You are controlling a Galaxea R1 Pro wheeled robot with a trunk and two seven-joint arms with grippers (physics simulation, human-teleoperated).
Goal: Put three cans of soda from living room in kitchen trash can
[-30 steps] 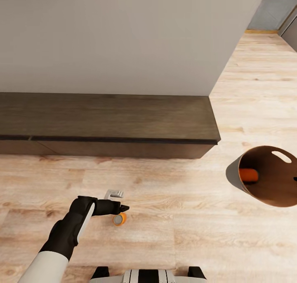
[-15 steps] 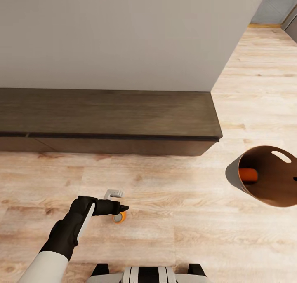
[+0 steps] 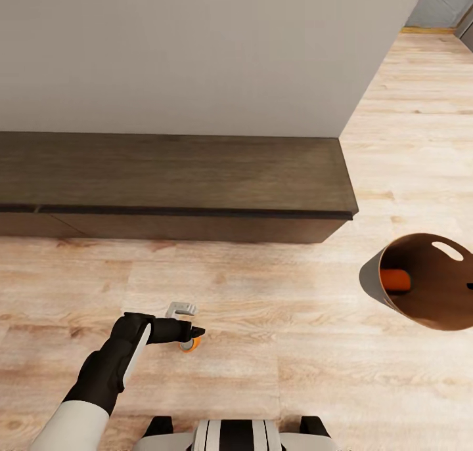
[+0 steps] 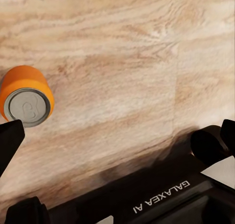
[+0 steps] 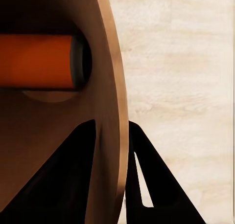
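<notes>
The left tool [image 3: 190, 333] hangs with its fingers apart just to one side of an upright orange soda can with a silver top [image 4: 26, 96] on the wood floor [image 3: 295, 346]. The right tool's fingers [image 5: 147, 170] are clamped on the wall of the tilted grey, copper-lined round bin [image 3: 427, 306], another orange can [image 3: 396, 279] lying inside.

You're over a pale wood-plank floor [image 3: 315, 346], matt, grain showing. That standing can [image 4: 25, 96] has glossy orange paint and a dull silver metal top. The long low cabinet [image 3: 171, 182] looks like dark matt wood. The bin [image 3: 420, 287] reads smooth: grey outside, coppery-brown satin inside, like the wall [image 3: 197, 50], flat matt grey.
</notes>
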